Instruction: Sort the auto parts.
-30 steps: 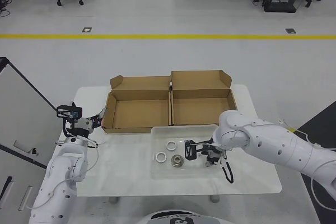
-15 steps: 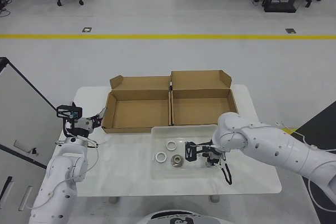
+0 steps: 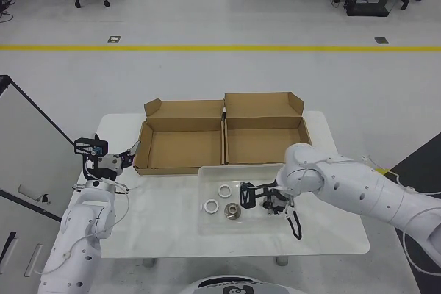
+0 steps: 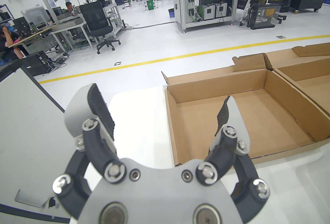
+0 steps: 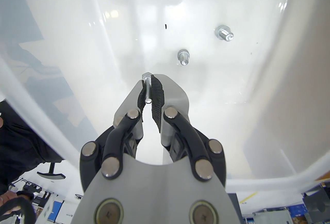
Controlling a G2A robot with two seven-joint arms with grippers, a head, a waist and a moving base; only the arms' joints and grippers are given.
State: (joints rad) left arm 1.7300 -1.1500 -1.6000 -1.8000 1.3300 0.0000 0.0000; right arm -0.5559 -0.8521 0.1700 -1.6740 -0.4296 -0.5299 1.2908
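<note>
**Holding and placement.** The right gripper [image 5: 150, 81] was closed to a narrow gap on a bolt [image 5: 147, 92]. The threaded shank lay along the ribbed pads [image 5: 157, 96]. This grip is judged secure for carrying, since the thread gives the pads purchase. The gripper sat low inside the white tray [image 3: 235, 175], which served as the supply bin. Two loose bolts [image 5: 183, 56] stood just ahead of it, well apart from each other. A metal hub [image 3: 232, 212] and two white rings [image 3: 225, 191] lay toward the tray's other end.

Two open cardboard boxes [image 3: 184, 147] stood side by side behind the tray, touching along one wall. They are judged to be one box per kind of part. Their visible floors were bare.

The left gripper [image 4: 161, 96] was spread wide and held nothing. It was near the left box's outer corner, apparently kept out of the way.

**Obscured.**
- It could not be determined whether the held bolt's head touched the tray floor.
- The hub was cut off at the edge of the right wrist view.
- From above, the right arm covered the bolts.
</note>
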